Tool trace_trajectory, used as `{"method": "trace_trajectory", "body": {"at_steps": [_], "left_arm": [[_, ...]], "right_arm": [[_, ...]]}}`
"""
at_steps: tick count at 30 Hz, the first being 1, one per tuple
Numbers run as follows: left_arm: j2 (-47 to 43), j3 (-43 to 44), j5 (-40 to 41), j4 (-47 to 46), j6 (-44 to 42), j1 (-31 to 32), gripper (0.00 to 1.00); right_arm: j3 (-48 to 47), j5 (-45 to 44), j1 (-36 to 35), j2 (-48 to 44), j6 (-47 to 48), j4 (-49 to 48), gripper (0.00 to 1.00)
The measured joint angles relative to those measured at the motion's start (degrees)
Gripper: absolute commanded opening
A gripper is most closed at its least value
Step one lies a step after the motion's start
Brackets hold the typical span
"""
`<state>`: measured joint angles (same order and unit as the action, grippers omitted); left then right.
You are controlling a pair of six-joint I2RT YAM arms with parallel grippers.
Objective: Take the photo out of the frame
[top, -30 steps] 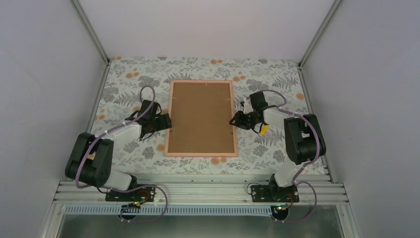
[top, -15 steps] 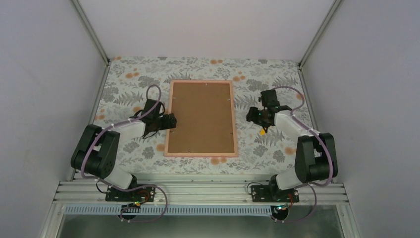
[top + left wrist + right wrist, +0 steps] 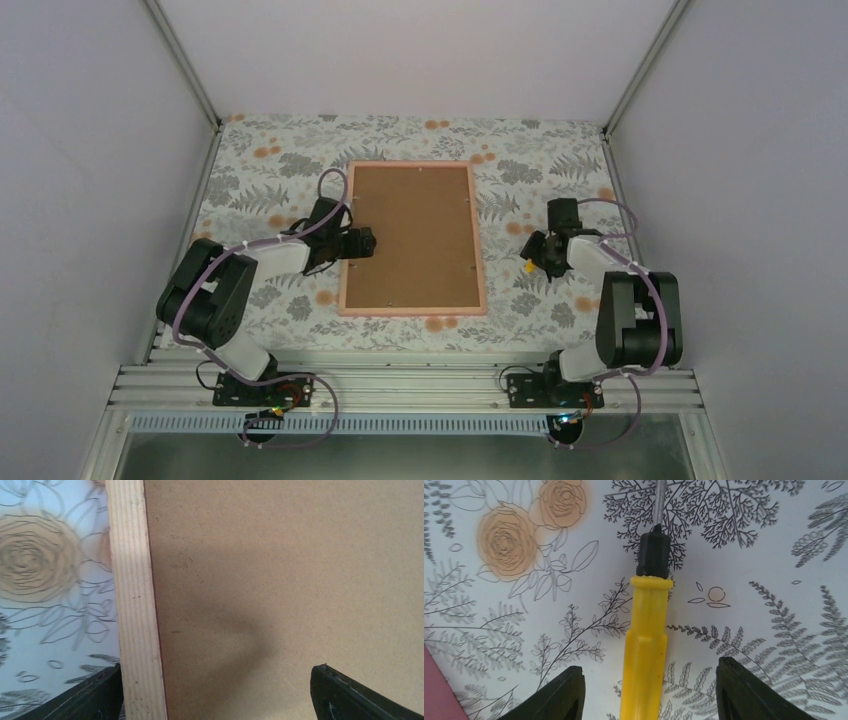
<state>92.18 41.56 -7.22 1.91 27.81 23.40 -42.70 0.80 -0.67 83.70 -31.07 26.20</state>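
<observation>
The pink frame (image 3: 412, 308) lies face down on the flowered cloth, with its brown backing panel (image 3: 412, 235) facing up. The photo is hidden beneath that panel. My left gripper (image 3: 364, 243) hovers open over the frame's left side. In the left wrist view its fingers (image 3: 97, 697) straddle the pale wooden rail (image 3: 135, 610) and a strip of backing (image 3: 280, 580), gripping nothing. My right gripper (image 3: 543, 252) is right of the frame, open. A yellow-handled screwdriver (image 3: 646, 630) lies on the cloth between its fingers (image 3: 559, 695), with a gap on each side.
Grey walls with metal corner posts (image 3: 190, 70) enclose the table on three sides. An aluminium rail (image 3: 400, 385) with both arm bases runs along the near edge. A pink corner of the frame (image 3: 431, 692) shows at the lower left of the right wrist view.
The right gripper drew back to the right from the frame's edge and opened, leaving the screwdriver on the cloth. The left gripper moved right over the frame's left rail. The frame shifted slightly right.
</observation>
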Motion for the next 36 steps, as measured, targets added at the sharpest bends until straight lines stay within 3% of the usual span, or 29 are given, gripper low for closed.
{"method": "trace_trajectory", "body": {"at_steps": [5, 10, 13, 25, 30, 36], "left_arm": [[0.4, 0.4, -0.5, -0.4, 1.3, 2.2, 0.94], [-0.7, -0.5, -1.7, -1.0, 3.0, 2.7, 0.97], [-3.0, -2.4, -2.3, -0.9, 4.0, 2.2, 0.99], [-15.8, -4.4, -6.4, 0.5, 6.8, 1.8, 1.0], [-21.0, -4.5, -8.0, 1.4, 8.2, 5.4, 1.0], [-25.7, -11.0, -12.1, -9.6, 12.2, 6.8, 0.98]], "right_arm": [[0.2, 0.0, 0.0, 3.2, -0.1, -3.1, 0.43], [0.0, -0.5, 0.0, 4.5, 0.0, -5.7, 0.16], [0.0, -0.6, 0.0, 5.2, 0.4, -6.8, 0.04], [-1.4, 2.4, -4.0, -0.5, 3.5, -1.7, 0.04], [-4.7, 5.3, -12.4, -5.6, 5.9, -1.4, 0.04], [-3.6, 10.4, -24.5, -8.4, 7.6, -7.9, 0.04]]}}
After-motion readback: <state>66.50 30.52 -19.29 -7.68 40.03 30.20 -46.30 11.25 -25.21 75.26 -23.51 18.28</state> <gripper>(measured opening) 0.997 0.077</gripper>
